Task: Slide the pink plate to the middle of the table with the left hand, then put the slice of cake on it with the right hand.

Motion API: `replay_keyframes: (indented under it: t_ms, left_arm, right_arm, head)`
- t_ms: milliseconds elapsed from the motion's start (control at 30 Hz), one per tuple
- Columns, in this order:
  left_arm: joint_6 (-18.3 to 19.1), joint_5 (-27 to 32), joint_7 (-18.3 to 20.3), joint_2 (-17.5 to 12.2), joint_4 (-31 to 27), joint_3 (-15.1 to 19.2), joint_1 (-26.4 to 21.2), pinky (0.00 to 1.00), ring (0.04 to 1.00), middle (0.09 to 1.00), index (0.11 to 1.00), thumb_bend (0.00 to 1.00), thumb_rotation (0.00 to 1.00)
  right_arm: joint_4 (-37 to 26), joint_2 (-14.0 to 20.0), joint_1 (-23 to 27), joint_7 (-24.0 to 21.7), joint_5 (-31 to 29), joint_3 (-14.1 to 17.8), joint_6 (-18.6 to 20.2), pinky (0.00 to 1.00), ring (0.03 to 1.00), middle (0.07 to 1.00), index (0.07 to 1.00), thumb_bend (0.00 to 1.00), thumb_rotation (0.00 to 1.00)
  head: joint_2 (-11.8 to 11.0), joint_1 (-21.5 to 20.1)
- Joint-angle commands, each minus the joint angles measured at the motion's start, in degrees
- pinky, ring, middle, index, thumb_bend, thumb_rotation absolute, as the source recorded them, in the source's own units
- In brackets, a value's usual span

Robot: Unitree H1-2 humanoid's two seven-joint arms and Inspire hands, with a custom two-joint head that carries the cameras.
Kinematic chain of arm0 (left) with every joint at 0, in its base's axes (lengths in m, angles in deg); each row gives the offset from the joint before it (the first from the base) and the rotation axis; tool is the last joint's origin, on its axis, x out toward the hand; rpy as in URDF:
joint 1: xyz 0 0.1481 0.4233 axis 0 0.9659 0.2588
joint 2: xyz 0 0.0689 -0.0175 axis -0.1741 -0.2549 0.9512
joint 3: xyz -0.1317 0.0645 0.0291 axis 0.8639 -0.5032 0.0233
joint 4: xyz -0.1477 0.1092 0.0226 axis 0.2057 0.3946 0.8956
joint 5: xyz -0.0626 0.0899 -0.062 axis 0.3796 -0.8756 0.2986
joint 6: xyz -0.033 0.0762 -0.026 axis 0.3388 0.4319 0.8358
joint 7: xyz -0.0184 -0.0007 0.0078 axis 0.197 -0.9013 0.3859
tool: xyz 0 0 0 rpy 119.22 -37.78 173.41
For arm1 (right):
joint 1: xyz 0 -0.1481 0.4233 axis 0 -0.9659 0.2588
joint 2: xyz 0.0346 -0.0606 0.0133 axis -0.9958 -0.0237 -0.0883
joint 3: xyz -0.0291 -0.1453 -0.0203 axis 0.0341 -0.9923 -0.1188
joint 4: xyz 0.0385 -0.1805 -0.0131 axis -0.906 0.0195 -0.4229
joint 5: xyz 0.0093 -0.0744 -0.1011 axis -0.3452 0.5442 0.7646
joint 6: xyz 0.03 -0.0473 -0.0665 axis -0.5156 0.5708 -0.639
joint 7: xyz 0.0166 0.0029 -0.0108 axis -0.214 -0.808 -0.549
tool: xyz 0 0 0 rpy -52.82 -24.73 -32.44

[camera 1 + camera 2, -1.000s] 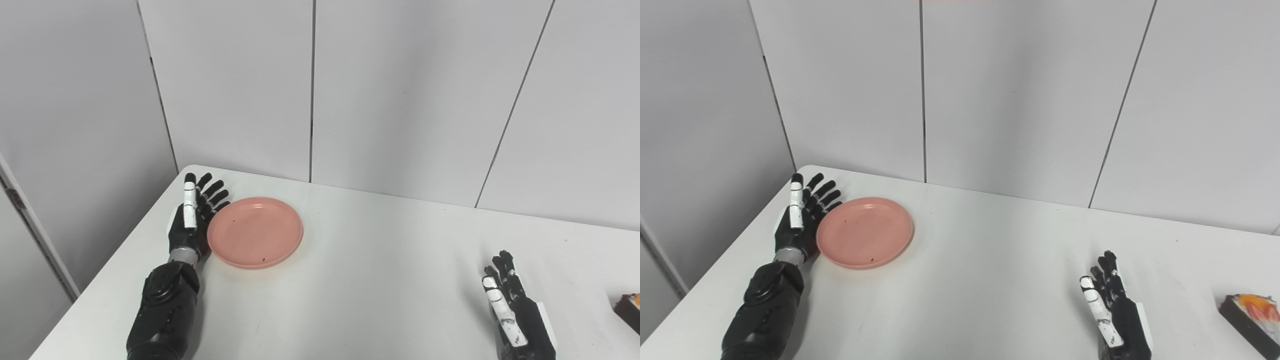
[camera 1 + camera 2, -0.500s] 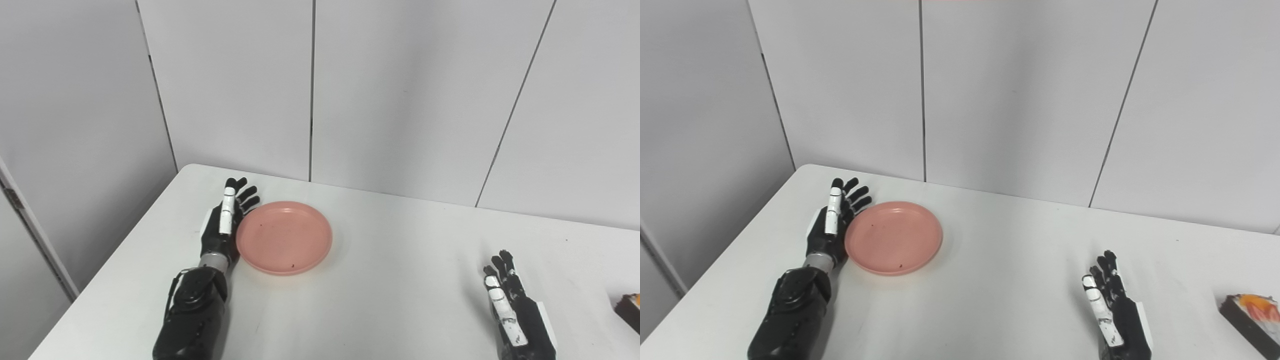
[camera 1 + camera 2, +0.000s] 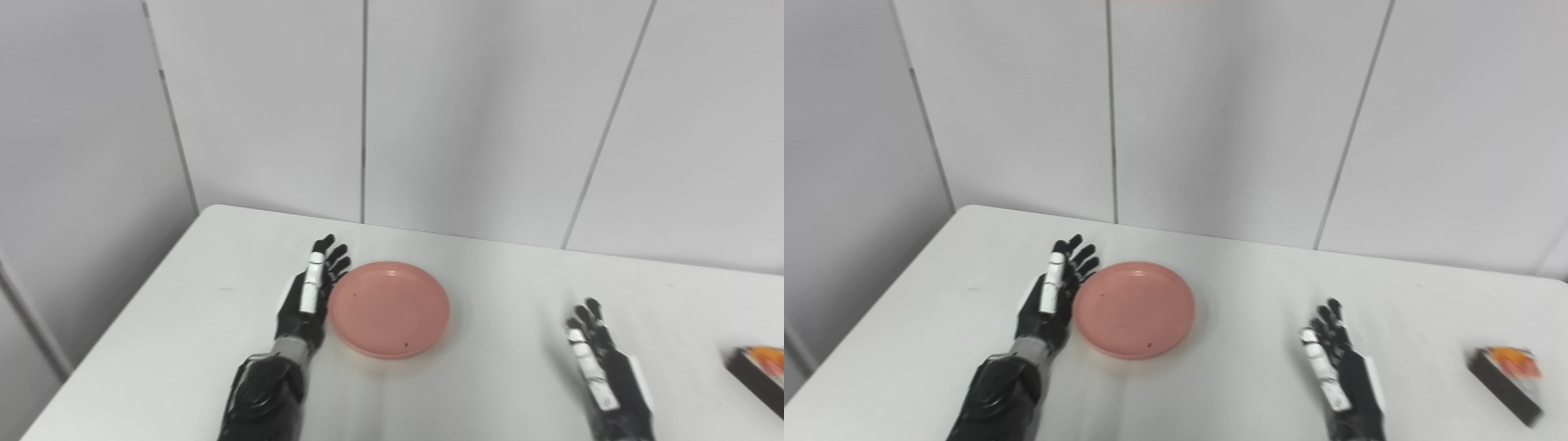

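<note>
Nearest, at about 5 o'clock on the white table [image 3: 1225,392], the right hand [image 3: 1338,370] stands on edge with its fingers straight and slightly fanned, gripping nothing, palm turned toward the table's middle; its forearm runs off the bottom edge. At about 7 o'clock the left arm [image 3: 998,398] rises from the bottom edge, black and bulky at the wrist; beyond it the left hand [image 3: 1050,303] also stands on edge, fingers extended and loosely spread, holding nothing, with its palm side right against the left rim of the pink plate [image 3: 1134,309]; the fingertips reach past the plate's left rim toward 11 o'clock. The slice of cake [image 3: 1507,375] sits out at 3 o'clock near the table's right edge, a dark wedge with an orange and white top, well apart from the right hand and untouched; in the left eye view it is cut by the frame edge. The pink plate lies flat a little left of the table's centre, empty but for a few dark specks on its surface; it lies between the two hands, touching the left one and well apart from the right. Farthest, at 12 o'clock, grey wall panels [image 3: 1213,110] with dark vertical seams stand behind the table's back edge.
</note>
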Motion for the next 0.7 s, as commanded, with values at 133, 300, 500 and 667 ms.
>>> replay_keyframes:
  t_ms: [133, 300, 500, 667]
  left_arm:
    - [0.79, 0.85, 2.05, 1.68, -1.57, -0.86, 2.53, 0.89, 0.908, 0.924, 0.932, 0.69, 0.94]
    - [2.04, 0.70, 3.10, 3.05, -3.44, -2.39, 3.99, 0.91, 0.919, 0.932, 0.937, 0.67, 0.98]
    - [3.10, 0.72, 4.62, 4.18, -2.68, -4.21, 4.59, 0.97, 0.972, 0.968, 0.980, 0.69, 1.00]
    - [2.68, 0.46, 6.29, 4.10, -2.18, -5.74, 4.97, 0.97, 0.971, 0.973, 0.980, 0.68, 1.00]
  right_arm:
    - [2.04, -1.29, 0.56, 1.00, 1.82, -0.90, -3.88, 0.98, 0.939, 0.961, 0.999, 0.57, 0.76]
    - [2.14, -1.66, 0.59, 1.05, 2.27, -1.00, -3.92, 0.97, 0.931, 0.957, 0.999, 0.56, 0.76]
    - [3.23, -2.56, 1.13, 1.07, 1.26, -0.53, -4.61, 0.97, 0.920, 0.948, 0.984, 0.54, 0.71]
    - [3.08, -2.62, 1.29, 1.02, 1.93, -0.81, -4.30, 0.97, 0.925, 0.949, 0.986, 0.55, 0.72]
  head:
    - [0.07, -3.45]
    - [0.14, -4.35]
    - [0.57, -6.71]
    - [1.36, -8.42]
